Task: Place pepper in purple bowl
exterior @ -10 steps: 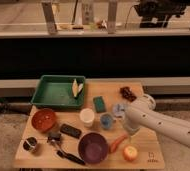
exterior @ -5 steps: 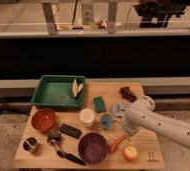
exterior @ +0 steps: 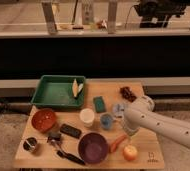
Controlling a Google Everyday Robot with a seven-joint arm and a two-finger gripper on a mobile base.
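The pepper [exterior: 118, 143] lay flat on the table [exterior: 151, 148], at about 3 o'clock from the purple bowl [exterior: 93, 148] and just beside its rim, outside the bowl. Against the picture from half a second before, it had not shifted. It kept the same slant, its upper end toward 1 o'clock and its lower end toward the bowl. The apple [exterior: 130, 152] at its 4 o'clock had not moved either, and the bowl held nothing I could see.

My arm [exterior: 163, 125] reached in from 3 o'clock and had barely changed over that second, staying over the same right-hand part of the table. My gripper [exterior: 130, 131] hung below the arm's end, at about 1 o'clock from the pepper and close over its upper tip. I could not tell how wide it stood, nor whether it touched the pepper. From this side it showed only as a pale grey shape under the arm.

The arm ran out of the picture at the right edge. It also covered part of the table behind it, close by the blue cup [exterior: 106, 121]. The pale thing [exterior: 77, 86] in the green tray [exterior: 55, 94] at 11 o'clock was too faint to name.
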